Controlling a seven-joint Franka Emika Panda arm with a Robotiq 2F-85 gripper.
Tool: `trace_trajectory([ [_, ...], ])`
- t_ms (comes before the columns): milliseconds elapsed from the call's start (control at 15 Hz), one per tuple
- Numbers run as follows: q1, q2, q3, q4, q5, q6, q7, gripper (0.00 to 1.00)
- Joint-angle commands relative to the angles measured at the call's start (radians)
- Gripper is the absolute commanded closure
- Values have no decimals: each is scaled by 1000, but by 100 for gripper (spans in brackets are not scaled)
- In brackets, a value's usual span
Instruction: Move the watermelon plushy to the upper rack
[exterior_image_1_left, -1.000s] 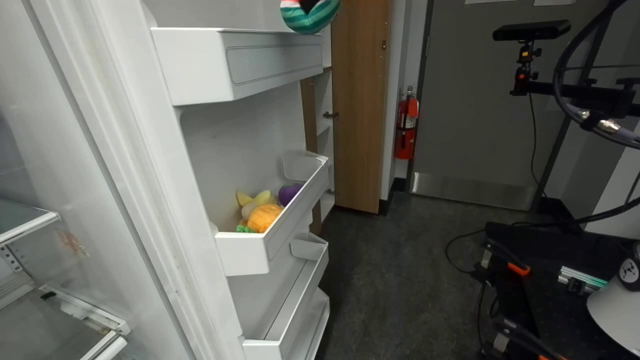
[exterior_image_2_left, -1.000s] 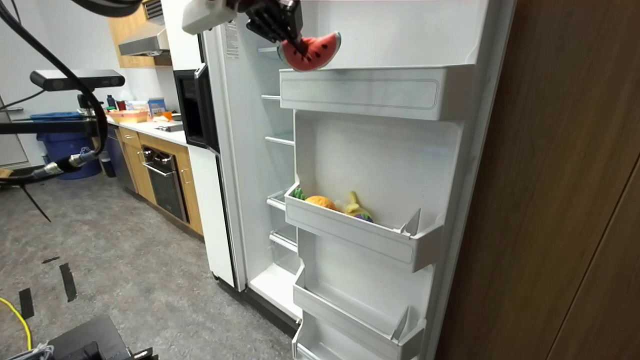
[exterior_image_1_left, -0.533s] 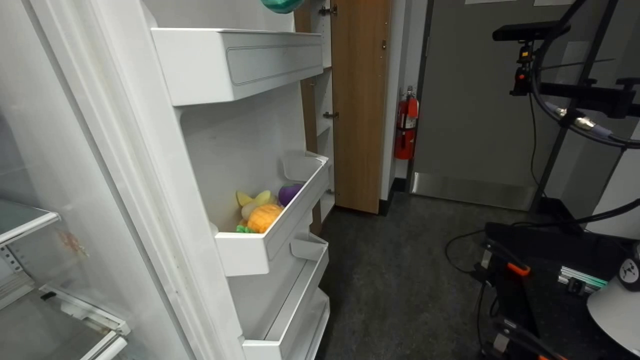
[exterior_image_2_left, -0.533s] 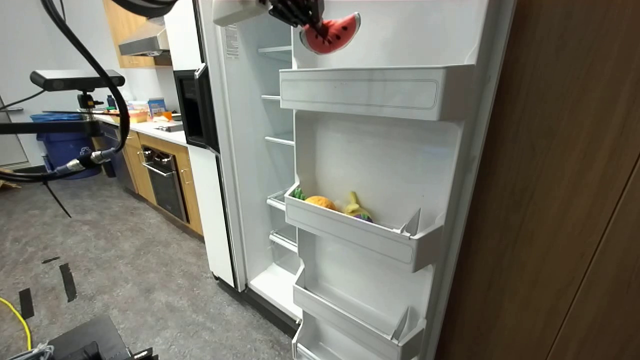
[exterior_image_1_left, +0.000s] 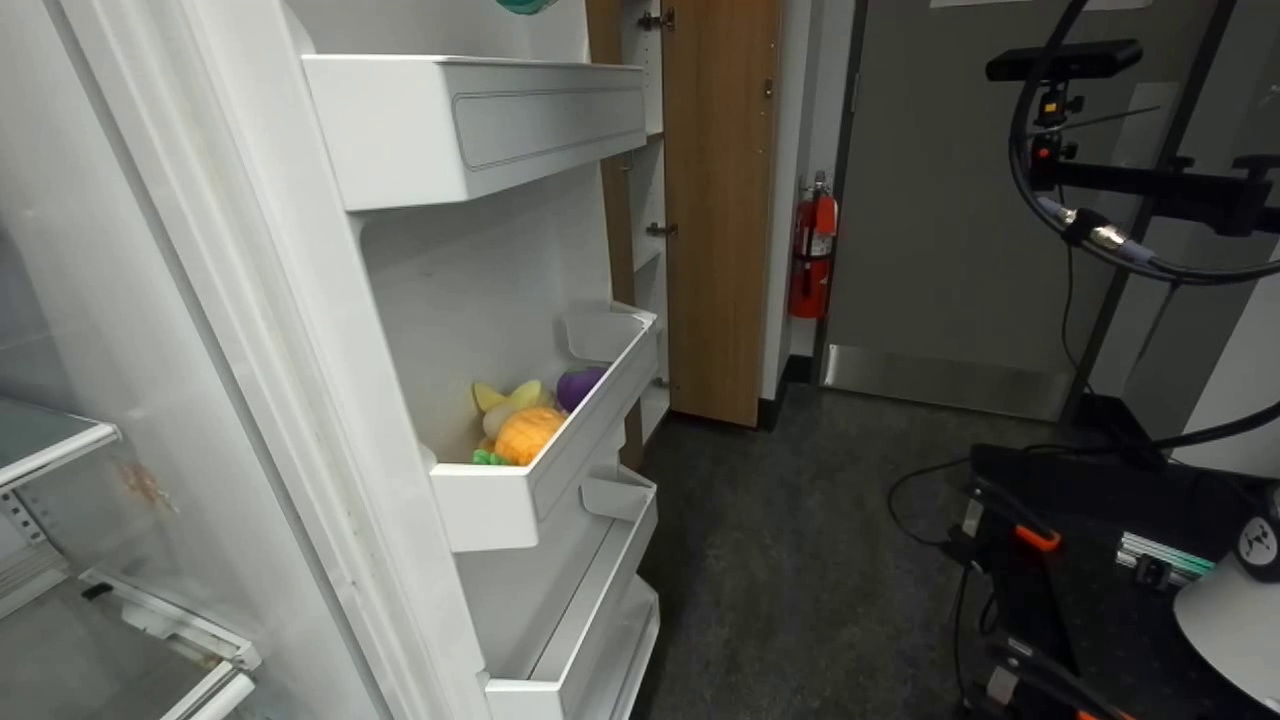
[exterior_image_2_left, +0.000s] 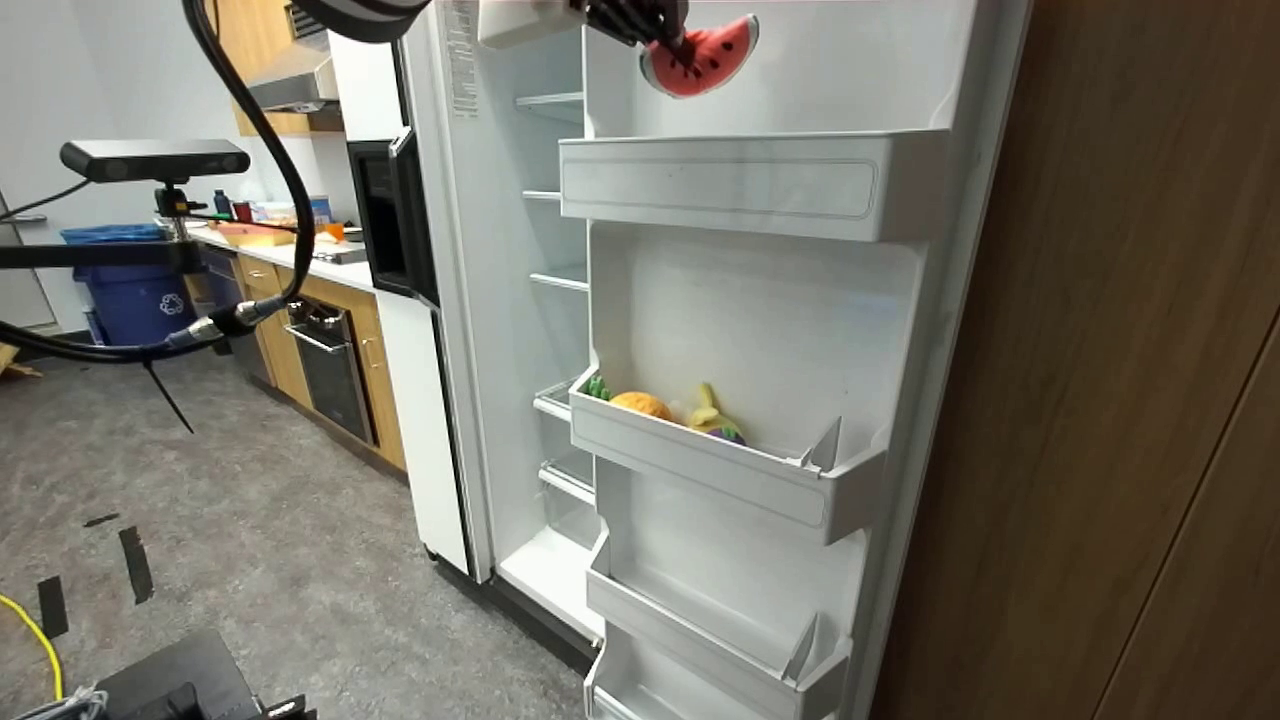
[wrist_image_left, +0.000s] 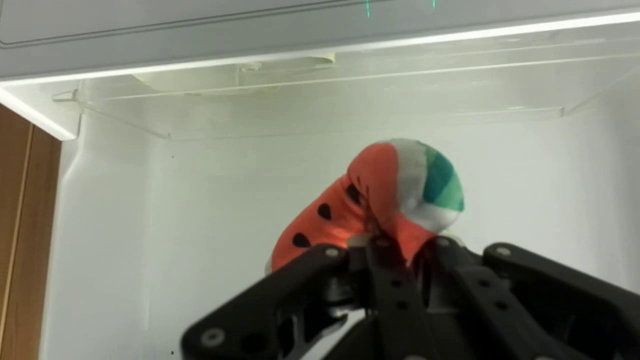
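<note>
The watermelon plushy is red with black seeds and a green-white rim. It shows in the wrist view and in an exterior view. Only its green underside shows at the top edge of an exterior view. My gripper is shut on the plushy and pinches it into a fold. The upper rack is a white fridge-door tray. It also shows in an exterior view and at the top of the wrist view. The plushy hangs above the rack's front lip level, apart from it.
A lower white tray holds an orange toy, a yellow toy and a purple toy. More white trays sit below. Fridge shelves are beside the door. A wooden panel stands beside the door.
The gripper has carried the plushy higher and toward the door's inner wall above the upper rack; it is nearly out of an exterior view now. The grip looks unchanged.
</note>
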Motion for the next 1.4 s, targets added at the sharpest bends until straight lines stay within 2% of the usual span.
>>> trace_trajectory([
  [0, -68, 65, 61, 78, -90, 5, 86, 98],
  [67, -76, 75, 71, 86, -112, 5, 103, 98],
  [133, -91, 84, 86, 93, -142, 2, 133, 66],
  [267, -104, 97, 105, 105, -188, -2, 181, 58],
  [400, -106, 98, 117, 105, -219, -7, 220, 42],
  [733, -48, 68, 119, 75, -152, -42, 188, 4],
  [800, -31, 59, 116, 67, -128, -50, 173, 1],
  [1133, 105, -3, 71, 36, 85, -160, -10, 0],
  [1200, 180, -15, 13, 33, 111, -192, -47, 0],
  [1333, 229, -56, -18, 22, 150, -253, -107, 0],
])
